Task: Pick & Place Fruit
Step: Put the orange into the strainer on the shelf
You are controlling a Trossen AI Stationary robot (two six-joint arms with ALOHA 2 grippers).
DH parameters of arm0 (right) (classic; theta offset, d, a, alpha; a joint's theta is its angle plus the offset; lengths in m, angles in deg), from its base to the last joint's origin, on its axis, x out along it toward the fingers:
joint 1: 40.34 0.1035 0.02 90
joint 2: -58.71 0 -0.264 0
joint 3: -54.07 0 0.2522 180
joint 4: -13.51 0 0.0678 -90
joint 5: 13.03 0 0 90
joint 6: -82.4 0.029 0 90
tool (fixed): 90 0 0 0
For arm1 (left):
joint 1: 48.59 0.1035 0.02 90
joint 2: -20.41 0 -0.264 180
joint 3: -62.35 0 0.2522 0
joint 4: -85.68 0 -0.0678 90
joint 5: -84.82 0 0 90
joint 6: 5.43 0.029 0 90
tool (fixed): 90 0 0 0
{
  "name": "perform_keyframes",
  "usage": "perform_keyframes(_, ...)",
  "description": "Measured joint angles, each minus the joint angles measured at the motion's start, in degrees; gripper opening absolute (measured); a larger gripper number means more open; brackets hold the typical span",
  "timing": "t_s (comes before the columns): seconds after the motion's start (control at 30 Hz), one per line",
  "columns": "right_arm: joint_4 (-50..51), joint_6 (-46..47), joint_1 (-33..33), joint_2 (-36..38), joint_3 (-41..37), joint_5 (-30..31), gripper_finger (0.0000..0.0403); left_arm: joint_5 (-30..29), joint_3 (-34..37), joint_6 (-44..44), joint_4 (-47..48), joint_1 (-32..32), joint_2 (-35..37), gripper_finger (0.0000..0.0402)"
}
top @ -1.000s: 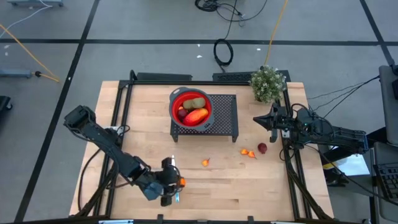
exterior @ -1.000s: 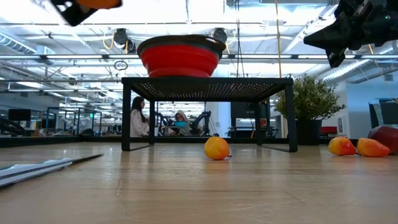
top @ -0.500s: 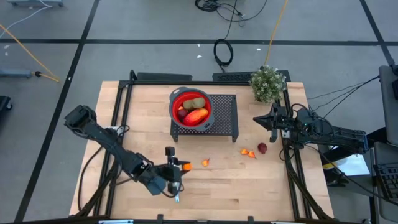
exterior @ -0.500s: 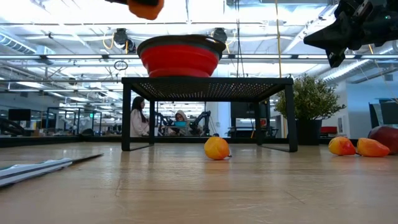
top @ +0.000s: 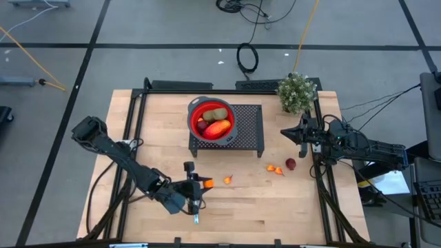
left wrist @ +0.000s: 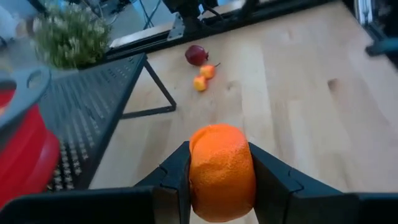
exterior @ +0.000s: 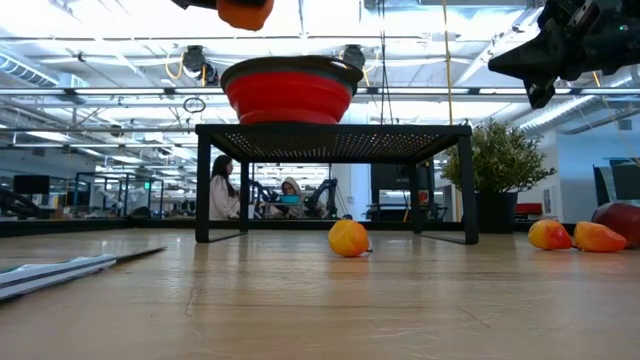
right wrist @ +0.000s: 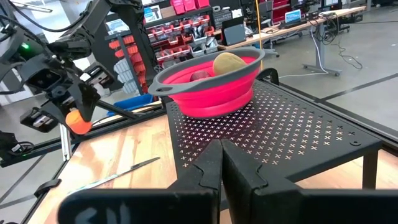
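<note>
High view, from directly overhead: the left gripper hangs above the front half of the wooden table, its two fingers clamped on a small orange fruit, with a silver knife lying on the wood just beside the arm. The left wrist view shows that orange piece pinched squarely between the dark fingers, clear of the tabletop. Near it, another tiny orange piece sits on the wood. Behind them a black perforated stand carries a round red bowl holding a red-orange oval fruit and a brown-green kiwi-like fruit. Toward the right edge, two small orange pieces lie touching each other, with a dark red fruit just beside them. The right gripper waits above the table's right side, its jaws pressed together on nothing, near a small potted plant at the back corner.
</note>
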Motion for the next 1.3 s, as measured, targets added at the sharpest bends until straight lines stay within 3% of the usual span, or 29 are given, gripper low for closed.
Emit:
perform_keyframes(0.23,0.0,0.0,0.0,0.01,0.0,0.0,0.0,1.56,0.02,-30.23,-0.65,1.47,0.0,0.0118)
perform_keyframes(0.47,0.0,0.0,0.01,0.01,0.0,0.0,0.0,16.57,0.02,-54.65,-0.59,5.14,-0.02,0.0118)
perform_keyframes(0.8,0.0,0.0,0.01,0.01,0.0,0.0,0.0,33.13,0.02,-81.03,-0.62,9.37,-0.02,0.0118)
perform_keyframes(1.07,0.0,0.0,0.01,-0.01,0.0,0.0,0.0,41.0,0.02,-90.14,-0.65,10.05,-0.02,0.0118)
perform_keyframes(1.3,0.0,0.02,0.01,0.01,0.0,-0.02,0.0,40.85,0.02,-89.51,-0.66,10.05,-0.02,0.0118)
